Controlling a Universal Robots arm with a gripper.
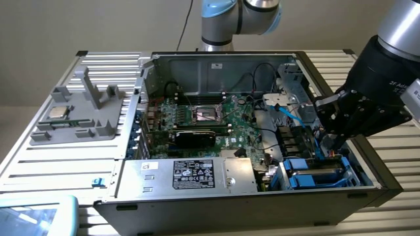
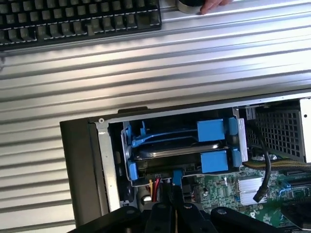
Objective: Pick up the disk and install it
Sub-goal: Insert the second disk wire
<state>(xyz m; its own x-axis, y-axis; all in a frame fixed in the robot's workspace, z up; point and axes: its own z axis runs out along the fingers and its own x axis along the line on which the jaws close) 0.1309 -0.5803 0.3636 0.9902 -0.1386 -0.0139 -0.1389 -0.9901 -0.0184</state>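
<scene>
End effector (image 2: 175,206) closed, empty, just beside disk (image 2: 177,151) seated in case bay (image 1: 315,172).

arm (image 1: 400,19): silver tube, pale-blue joint caps | gripper (image 1: 326,147): matte black body, white lettering above the jaws | fingers (image 2: 167,213): black, slim
</scene>
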